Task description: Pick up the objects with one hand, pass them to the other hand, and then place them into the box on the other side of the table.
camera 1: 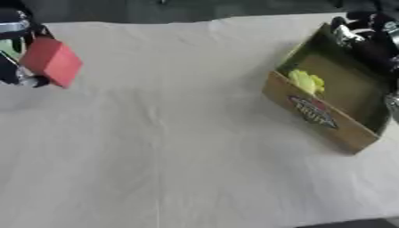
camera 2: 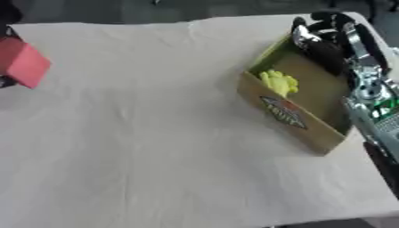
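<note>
Red block (camera 1: 51,61) sits lifted off the surface (camera 1: 171,133) at far left, left hand (camera 1: 15,49) fingers pinching it, ready for handover; right hand (camera 2: 327,38), fingers spread empty, hovers over the box (camera 2: 292,118).

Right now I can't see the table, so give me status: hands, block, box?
Left hand shut on red block, held at table's left edge. Right hand over box far end, fingers unclear. Yellow object already in box. White cloth between.
</note>
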{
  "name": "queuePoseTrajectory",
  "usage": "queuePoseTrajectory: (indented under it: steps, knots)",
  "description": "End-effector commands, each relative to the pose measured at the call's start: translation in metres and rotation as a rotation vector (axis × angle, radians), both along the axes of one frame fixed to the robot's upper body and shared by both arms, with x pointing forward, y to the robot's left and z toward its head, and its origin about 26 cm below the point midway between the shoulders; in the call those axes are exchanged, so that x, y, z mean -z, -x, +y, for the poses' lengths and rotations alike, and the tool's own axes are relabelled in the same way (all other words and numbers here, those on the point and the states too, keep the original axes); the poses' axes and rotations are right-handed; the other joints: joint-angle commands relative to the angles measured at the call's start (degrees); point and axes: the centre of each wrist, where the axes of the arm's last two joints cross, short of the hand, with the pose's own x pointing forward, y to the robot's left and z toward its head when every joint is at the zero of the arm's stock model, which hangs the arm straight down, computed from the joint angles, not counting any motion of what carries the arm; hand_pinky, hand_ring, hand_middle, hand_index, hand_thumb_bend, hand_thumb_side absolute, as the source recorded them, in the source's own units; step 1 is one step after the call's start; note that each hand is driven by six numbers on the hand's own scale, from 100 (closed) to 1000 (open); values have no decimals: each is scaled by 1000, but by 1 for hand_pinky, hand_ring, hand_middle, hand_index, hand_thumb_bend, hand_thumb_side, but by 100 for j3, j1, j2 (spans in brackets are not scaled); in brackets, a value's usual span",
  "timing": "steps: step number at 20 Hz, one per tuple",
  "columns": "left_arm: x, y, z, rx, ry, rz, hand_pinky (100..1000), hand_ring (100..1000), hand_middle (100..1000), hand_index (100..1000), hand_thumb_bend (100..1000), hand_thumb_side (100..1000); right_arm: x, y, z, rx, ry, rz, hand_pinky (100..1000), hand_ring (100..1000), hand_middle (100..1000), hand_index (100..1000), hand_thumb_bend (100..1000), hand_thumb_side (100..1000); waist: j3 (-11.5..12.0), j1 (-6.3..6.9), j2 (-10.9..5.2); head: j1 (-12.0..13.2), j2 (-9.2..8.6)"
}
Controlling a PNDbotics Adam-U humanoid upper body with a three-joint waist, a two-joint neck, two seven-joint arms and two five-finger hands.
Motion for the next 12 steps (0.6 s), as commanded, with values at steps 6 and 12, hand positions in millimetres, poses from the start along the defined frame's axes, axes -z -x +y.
queuePoseTrajectory:
  steps: [6,12]
  knots:
    - [-13,31,0,32,265,-91,527,536,497,555,272,100,-21,6,2,-26,46,-56,983,764,735,852,222,556,27,5,-192,-15,15]
    - [3,48,-25,46,406,-143,503,513,485,548,255,100,-30,6,9,-87,82,-80,982,769,740,856,222,553,39,-18,-204,-17,14]
